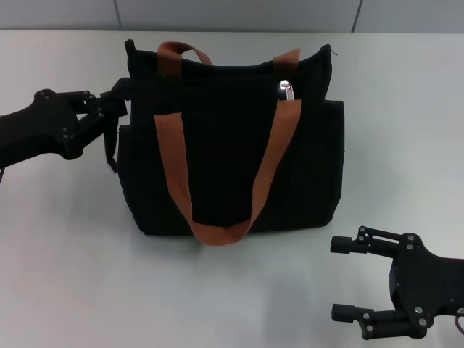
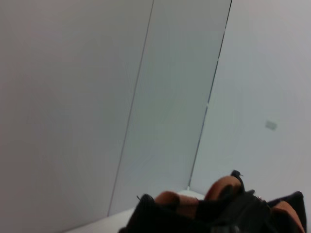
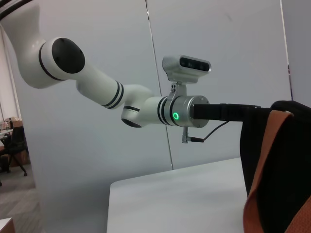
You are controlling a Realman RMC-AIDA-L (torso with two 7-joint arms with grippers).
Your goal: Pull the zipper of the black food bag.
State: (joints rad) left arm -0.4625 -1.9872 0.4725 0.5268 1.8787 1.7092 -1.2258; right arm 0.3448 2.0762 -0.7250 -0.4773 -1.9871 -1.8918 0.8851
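The zipper (image 1: 287, 89) shows as a small silver tab on the top edge of the black food bag (image 1: 232, 145), toward one o'clock from the bag's middle. The bag stands upright on the white table (image 1: 65, 254), its orange straps (image 1: 217, 232) hanging down the front. The left gripper (image 1: 116, 101) sits at the bag's ten o'clock corner, fingers closed on the fabric there. The right gripper (image 1: 346, 279) rests at five o'clock, well apart, fingers spread wide.
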